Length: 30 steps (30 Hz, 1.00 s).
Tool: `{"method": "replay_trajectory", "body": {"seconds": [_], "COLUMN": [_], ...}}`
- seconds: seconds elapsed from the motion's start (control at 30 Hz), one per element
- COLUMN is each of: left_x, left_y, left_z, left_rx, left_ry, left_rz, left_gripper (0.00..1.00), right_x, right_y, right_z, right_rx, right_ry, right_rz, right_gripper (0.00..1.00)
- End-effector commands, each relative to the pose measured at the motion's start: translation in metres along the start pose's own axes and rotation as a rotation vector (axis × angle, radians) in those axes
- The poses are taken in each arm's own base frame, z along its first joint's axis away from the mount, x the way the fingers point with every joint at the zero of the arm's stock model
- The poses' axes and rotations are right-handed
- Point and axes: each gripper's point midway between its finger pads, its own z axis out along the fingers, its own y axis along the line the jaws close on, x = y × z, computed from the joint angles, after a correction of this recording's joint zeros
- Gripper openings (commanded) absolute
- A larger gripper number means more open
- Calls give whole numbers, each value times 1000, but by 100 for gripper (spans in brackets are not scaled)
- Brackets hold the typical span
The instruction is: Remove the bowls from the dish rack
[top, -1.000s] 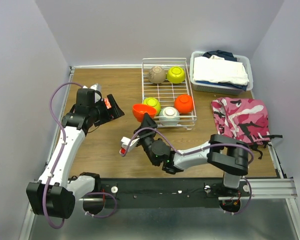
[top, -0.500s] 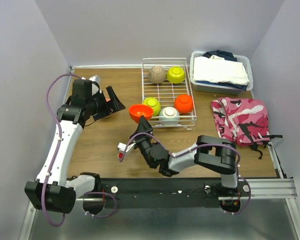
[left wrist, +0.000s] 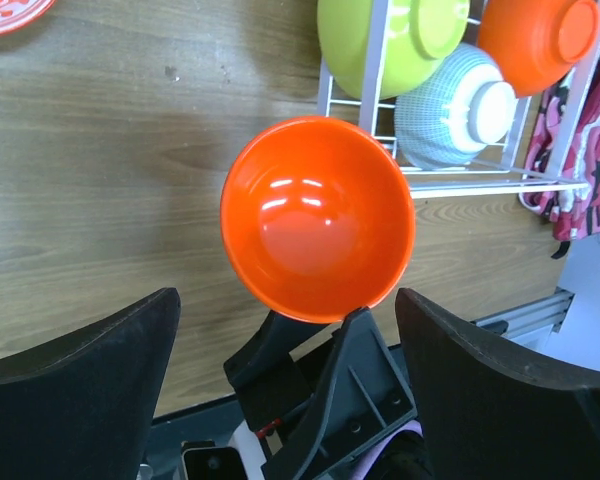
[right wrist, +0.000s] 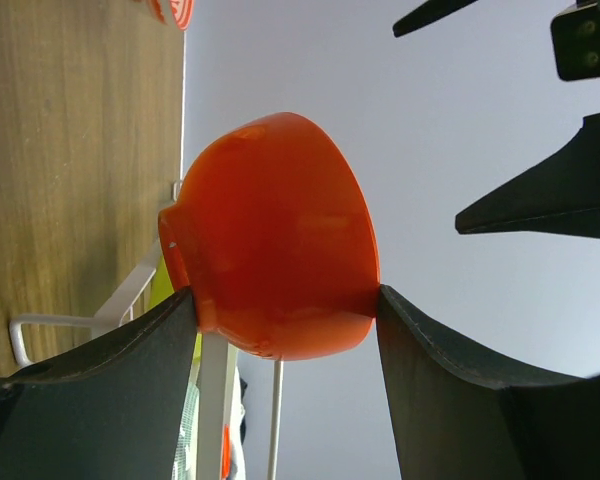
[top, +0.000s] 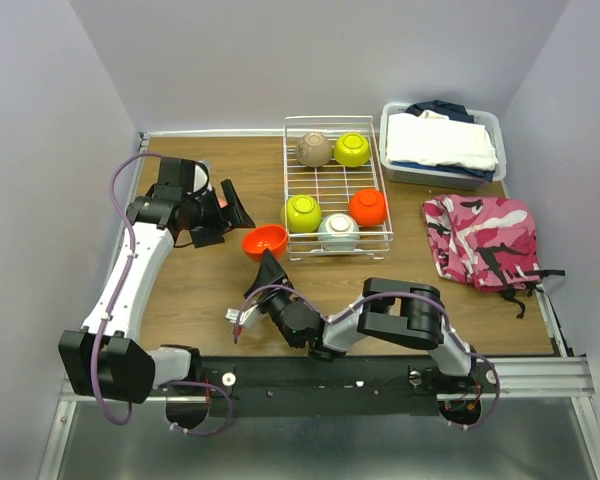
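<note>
right gripper clasping orange bowl, perhaps aloft

Red-and-white patterned bowl is getting cropped by left wrist view's top-left corner, glossy lime-green bowl and racked orange bowl are running off its top edge, and in right wrist view held glossy orange bowl is blocking most of white wire dish rack.

wooden table | dish rack | grey bin | pink camouflage cloth | patterned bowl
</note>
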Motion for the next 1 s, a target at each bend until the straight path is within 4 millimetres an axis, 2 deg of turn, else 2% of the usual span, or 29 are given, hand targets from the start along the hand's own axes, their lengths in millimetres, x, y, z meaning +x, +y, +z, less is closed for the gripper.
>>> {"method": "replay_trajectory", "body": {"seconds": [0.0,0.17,0.27,0.53,0.67,0.77,0.97], "left_x": [27,54,62,57,54,56,62], "left_y": [26,51,56,49,55,56,51], "left_z": [16,37,48,57,58,62,72], "left_rx": [-64,-109,-101,-52,-42,-20,27], "left_ry": [99,177,199,193,180,188,214], "left_rz": [-24,-63,-86,-111,-152,-190,-237], "left_gripper": [95,93,91,89,87,83,68], "right_x": [20,18,16,11,11,9,5], "right_y": [-62,-58,-55,-51,-49,-49,-47], "right_z": [-10,-12,-12,-13,-13,-13,-12], "right_rx": [273,271,269,267,267,271,280], "right_ry": [70,73,73,68,72,71,68], "right_rz": [259,261,254,256,256,256,253], "right_gripper": [32,31,32,32,31,31,31]}}
